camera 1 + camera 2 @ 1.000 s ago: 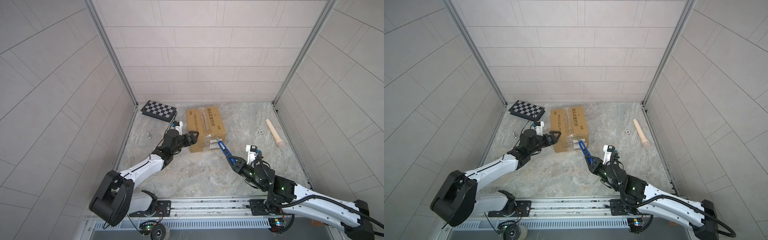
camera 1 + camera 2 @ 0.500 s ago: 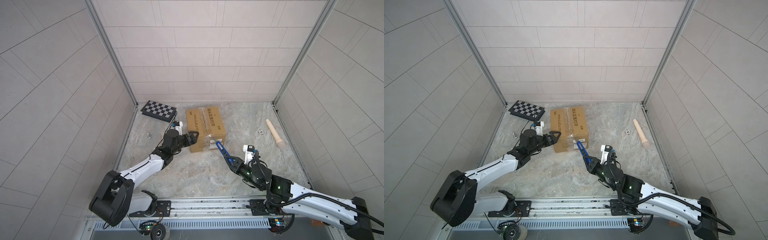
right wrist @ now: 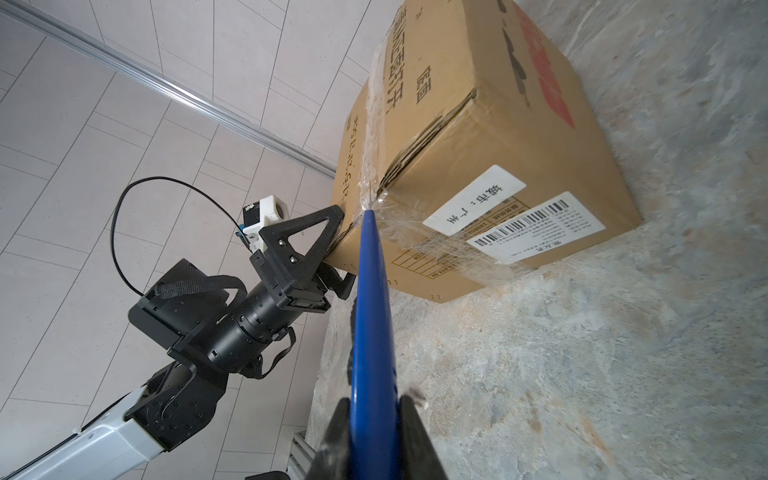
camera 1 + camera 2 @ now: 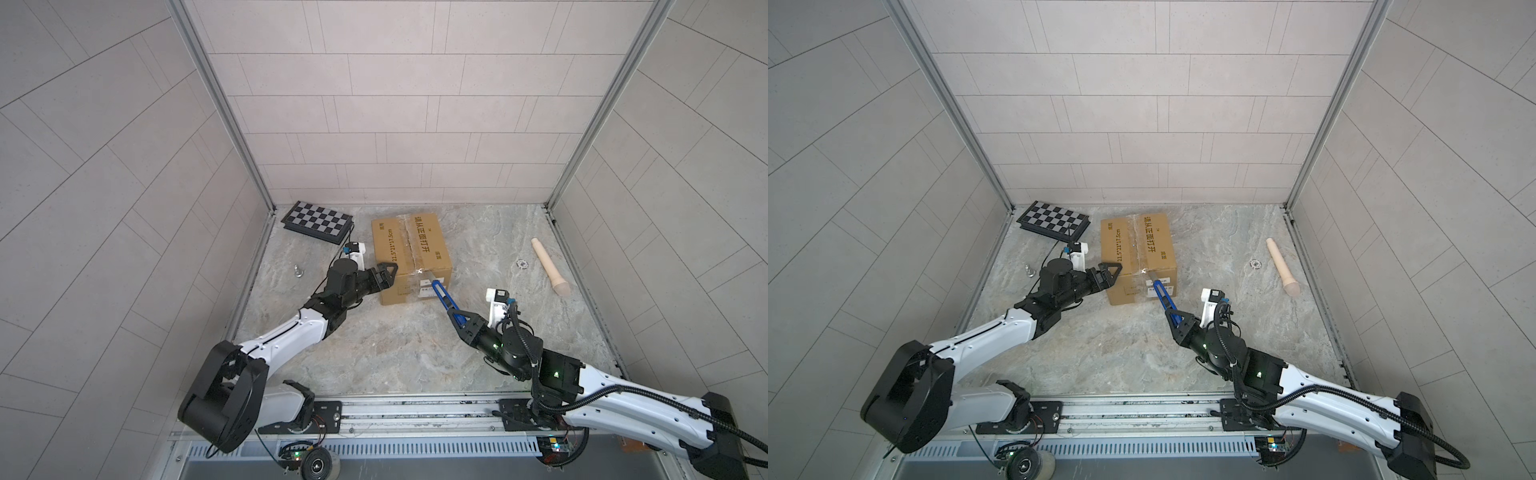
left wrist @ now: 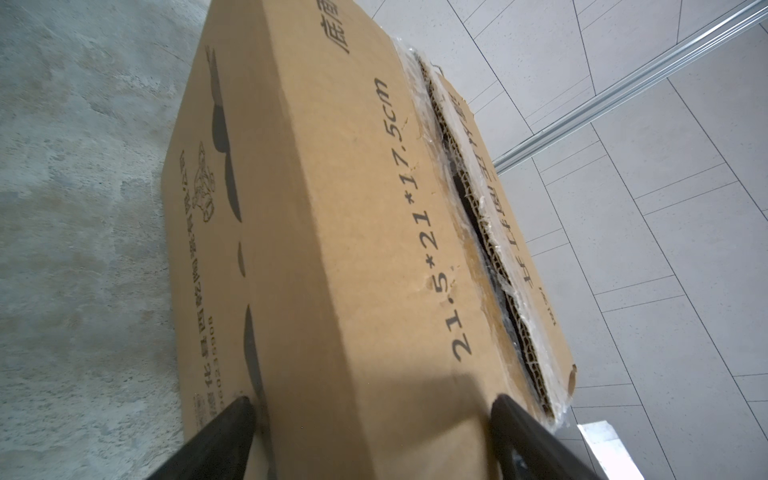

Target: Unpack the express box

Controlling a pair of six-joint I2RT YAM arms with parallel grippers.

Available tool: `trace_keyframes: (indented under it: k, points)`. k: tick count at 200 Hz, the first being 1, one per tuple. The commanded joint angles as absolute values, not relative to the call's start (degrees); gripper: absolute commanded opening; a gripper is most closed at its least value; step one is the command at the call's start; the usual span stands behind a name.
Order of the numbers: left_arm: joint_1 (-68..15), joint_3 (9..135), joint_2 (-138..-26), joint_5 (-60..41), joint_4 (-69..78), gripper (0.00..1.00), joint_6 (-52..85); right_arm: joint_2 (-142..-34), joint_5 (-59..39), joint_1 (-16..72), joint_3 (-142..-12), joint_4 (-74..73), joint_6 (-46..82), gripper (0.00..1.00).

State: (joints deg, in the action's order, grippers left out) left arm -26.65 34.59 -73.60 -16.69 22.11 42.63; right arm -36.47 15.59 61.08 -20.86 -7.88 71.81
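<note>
The express box (image 4: 409, 253) (image 4: 1138, 253) is a brown carton with black print, standing on the stone floor. Its top seam (image 5: 478, 216) gapes, with ragged clear tape along it. My left gripper (image 4: 384, 276) (image 5: 370, 409) is open; its black fingers (image 5: 232, 419) straddle the box's near left corner and rest against it. My right gripper (image 4: 461, 322) (image 3: 374, 415) is shut on a long blue cutter (image 3: 372, 291) (image 4: 1160, 293). The cutter's tip touches the taped seam at the box's front top edge, beside the white labels (image 3: 536, 226).
A black-and-white chequered board (image 4: 318, 221) lies at the back left by the wall. A pale wooden rod (image 4: 548, 266) and a small metal ring (image 4: 521, 263) lie at the right. A small metal piece (image 4: 298, 271) sits left of my left arm. Tiled walls close three sides.
My right gripper has carried the blue cutter a little to the left, its tip staying at the box's taped front edge. The left gripper and the box have stayed put.
</note>
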Motion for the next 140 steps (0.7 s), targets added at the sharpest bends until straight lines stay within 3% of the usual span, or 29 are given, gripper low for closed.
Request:
trace_keyframes:
  k: [1,140]
  points:
    - [-27.1,35.5,-74.3,-17.4,21.3,0.92,42.5,-36.8,16.9,60.7,-20.9,-10.5,71.5,0.00]
    - [-27.1,35.2,-74.1,-17.6,21.7,0.92,42.9,-39.8,15.4,60.3,-20.7,-13.1,72.2,0.00]
